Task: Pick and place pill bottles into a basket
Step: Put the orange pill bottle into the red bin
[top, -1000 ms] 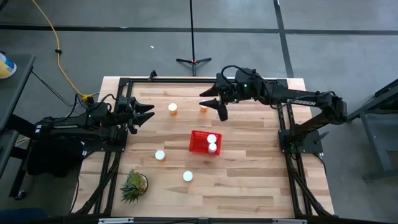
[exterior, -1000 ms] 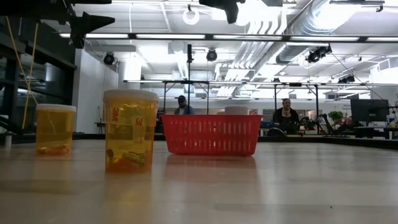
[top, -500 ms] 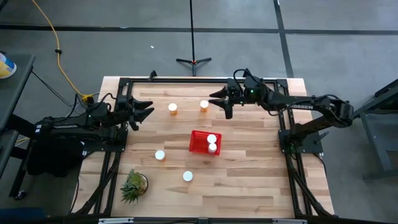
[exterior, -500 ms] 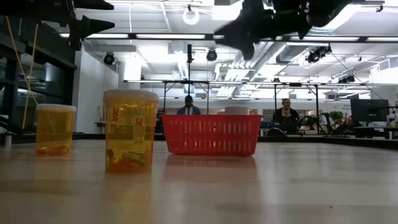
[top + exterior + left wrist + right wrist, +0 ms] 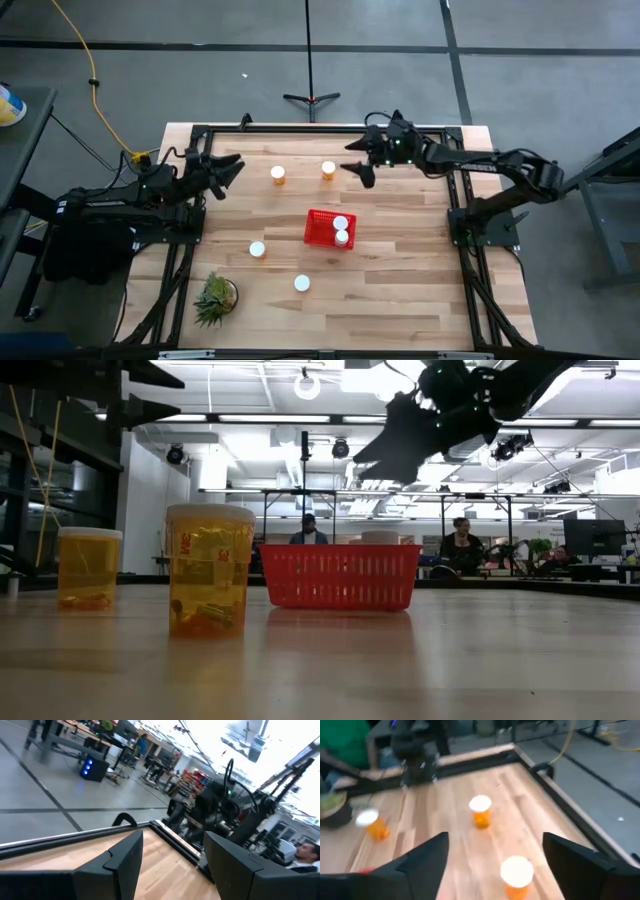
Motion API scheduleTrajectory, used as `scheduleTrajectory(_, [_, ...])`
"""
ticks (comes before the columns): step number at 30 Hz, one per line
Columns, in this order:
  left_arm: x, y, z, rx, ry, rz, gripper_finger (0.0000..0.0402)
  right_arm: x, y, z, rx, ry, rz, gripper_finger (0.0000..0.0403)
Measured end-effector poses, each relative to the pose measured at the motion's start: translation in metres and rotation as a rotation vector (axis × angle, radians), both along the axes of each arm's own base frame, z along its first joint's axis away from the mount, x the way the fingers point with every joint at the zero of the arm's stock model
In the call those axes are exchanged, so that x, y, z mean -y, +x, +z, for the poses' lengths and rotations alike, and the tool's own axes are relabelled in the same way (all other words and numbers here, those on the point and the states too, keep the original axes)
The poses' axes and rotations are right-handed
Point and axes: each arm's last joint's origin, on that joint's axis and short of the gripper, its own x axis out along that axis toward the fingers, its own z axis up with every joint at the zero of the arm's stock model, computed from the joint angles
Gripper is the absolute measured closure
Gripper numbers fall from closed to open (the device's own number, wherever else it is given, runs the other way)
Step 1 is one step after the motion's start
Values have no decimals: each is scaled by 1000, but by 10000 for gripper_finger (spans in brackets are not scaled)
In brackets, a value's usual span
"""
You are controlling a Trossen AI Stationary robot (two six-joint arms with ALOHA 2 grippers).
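Right gripper (image 5: 357, 171), fingers apart and empty, hovers just beside the far bottle (image 5: 328, 170), so take that light, stiff, slick-looking plastic around its orange body below the cap, upright, then carry it to the basket (image 5: 318, 229) mid-table.

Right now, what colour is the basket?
Red, with slotted sides; the basket shows best in the low view.

Pill bottles I see standing on my table (image 5: 400, 300): 4 (image 5: 278, 175) (image 5: 328, 170) (image 5: 257, 250) (image 5: 302, 284)
Pill bottles in my basket (image 5: 318, 228): 2 (image 5: 341, 223) (image 5: 342, 238)
Baskets: 1
Plants (image 5: 215, 299): 1
My arms: 2
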Motion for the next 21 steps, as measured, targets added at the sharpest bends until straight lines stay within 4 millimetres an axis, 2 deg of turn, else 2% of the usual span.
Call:
scheduleTrajectory(3, [0,0,0,0,-1,15,156,1,9,-9,-41,-13,27,73])
scheduleTrajectory(8, [0,0,0,-1,-1,19,156,12,30,-20,-99,8,30,74])
scheduleTrajectory(14, [0,0,0,-3,1,19,156,26,59,-30,-264,81,28,74])
scheduleTrajectory(21, [0,0,-1,-12,0,18,156,42,81,-19,-359,44,60,75])
